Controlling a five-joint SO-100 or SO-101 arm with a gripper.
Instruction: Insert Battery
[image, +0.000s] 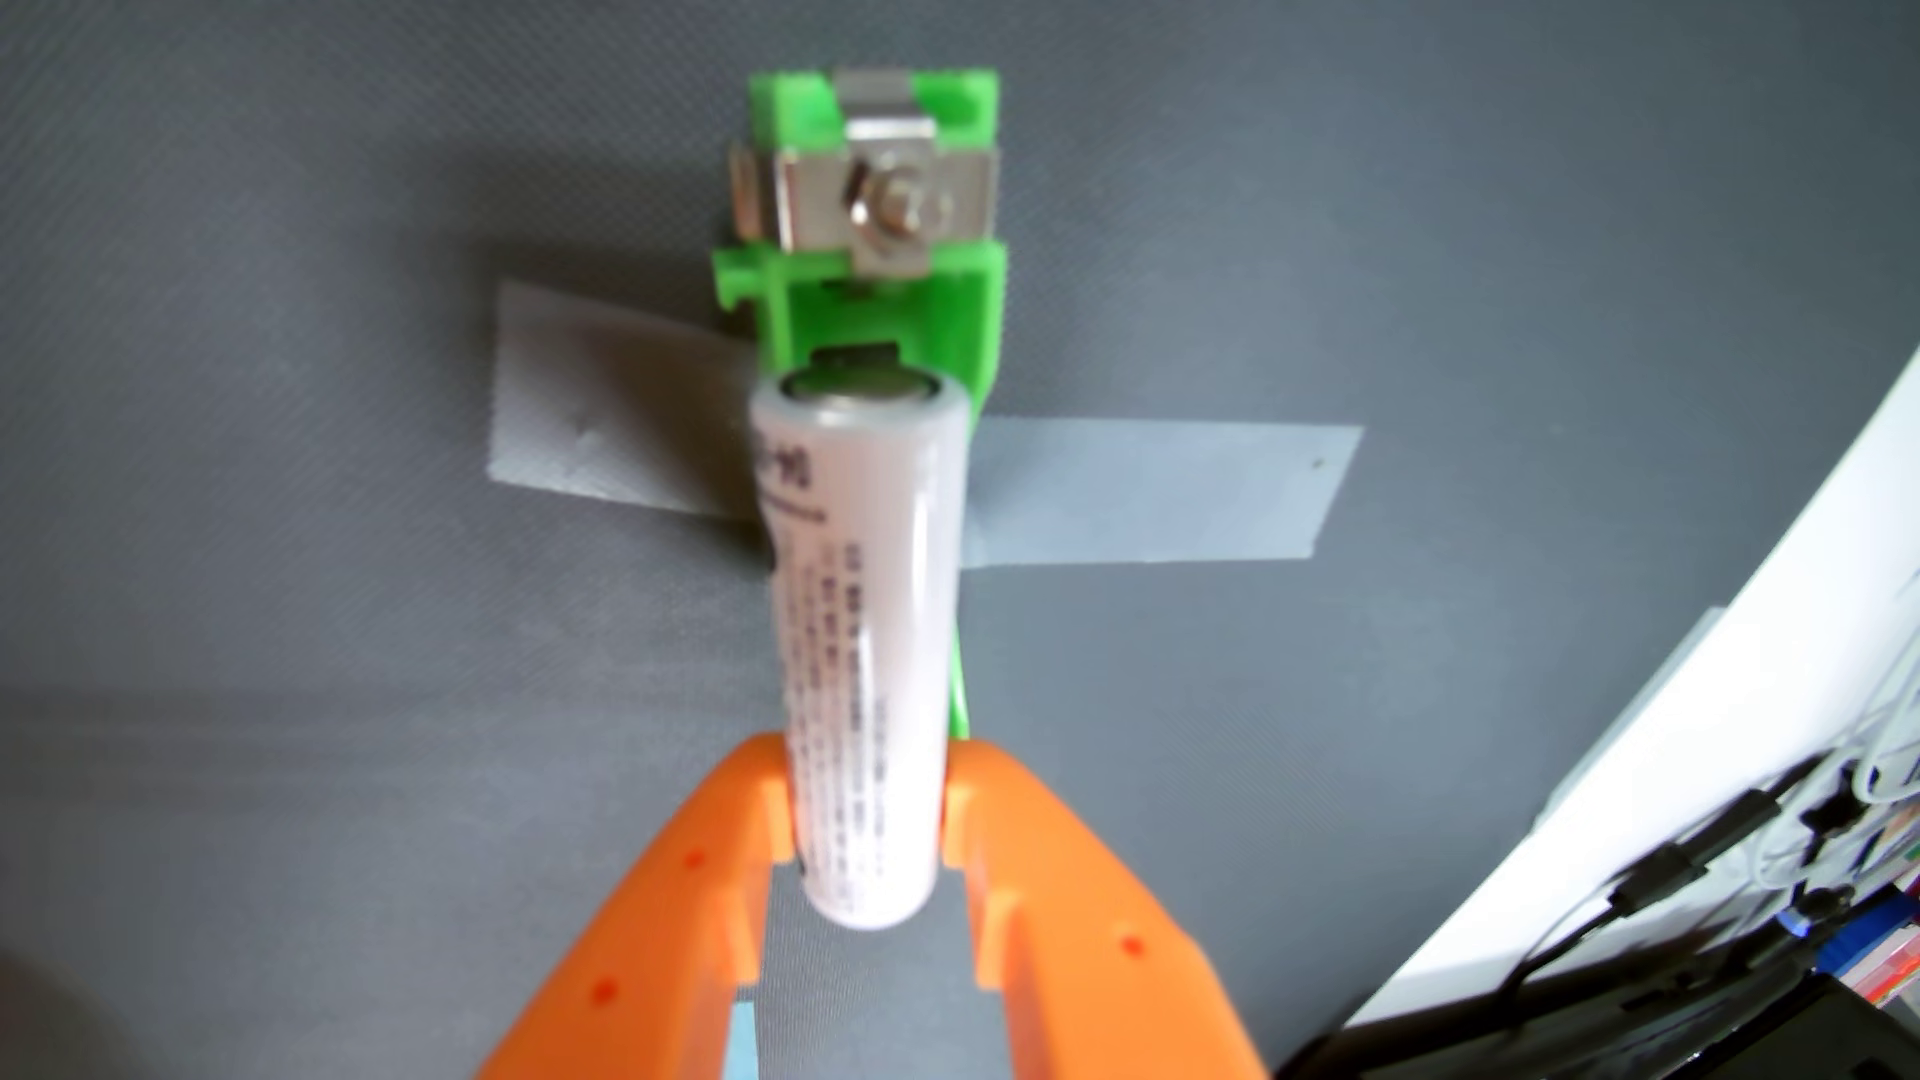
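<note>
Wrist view: I see a dark grey woven surface (312, 727), its white edge (1714, 706) running diagonally at right, with black cables (1662, 893) and clutter beyond. The orange gripper (868, 820) is clamped on the white battery (862, 623), whose far end sits just at the green holder (883, 301), which grey tape (1143, 498) fixes to the surface. The surface lies bare left and right of the holder.

Wrist view looks steeply down past the gripper (868, 820), close to the mat (312, 675)
</note>
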